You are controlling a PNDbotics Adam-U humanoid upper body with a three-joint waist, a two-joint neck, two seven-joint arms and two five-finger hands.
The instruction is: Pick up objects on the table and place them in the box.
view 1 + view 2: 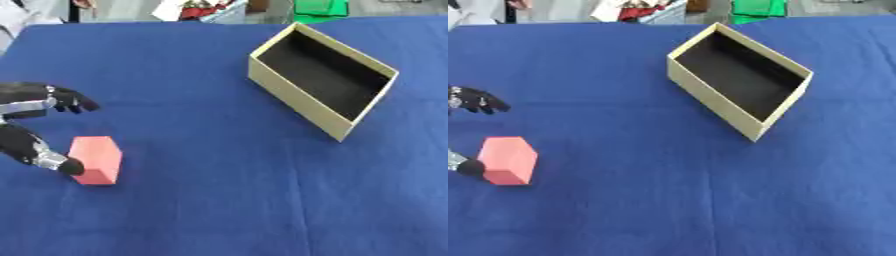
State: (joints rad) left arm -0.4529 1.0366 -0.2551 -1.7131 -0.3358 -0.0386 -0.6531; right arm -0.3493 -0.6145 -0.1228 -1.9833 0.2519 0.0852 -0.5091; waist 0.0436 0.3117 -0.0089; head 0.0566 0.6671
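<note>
Blue cloth covers the worktop, which fills nearly the whole frame in both eye views and runs from the bottom edge almost to the top.

Next in size is the box, a tan cardboard one with a black inside, lying in the upper right part of the frame. It sits askew to the worktop's edges, its long walls running from upper left toward lower right, with one corner pointing toward the bottom of the frame. Its open top faces up, and its dark floor shows through the opening.

At the left edge of the frame, about mid-height, the left robot hand comes in, black with silver parts. Its fingers reach rightward above the worktop, spread wide from the thumb, which lies lower in the frame. The thumb's dark tip hovers above the left side of the red block. The fingers are well clear of the block, so the hand brackets it without closing on it.

Smallest is the red block, a salmon-red rectangular piece resting on the cloth in the lower left of the frame, well apart from the box and outside it.
</note>
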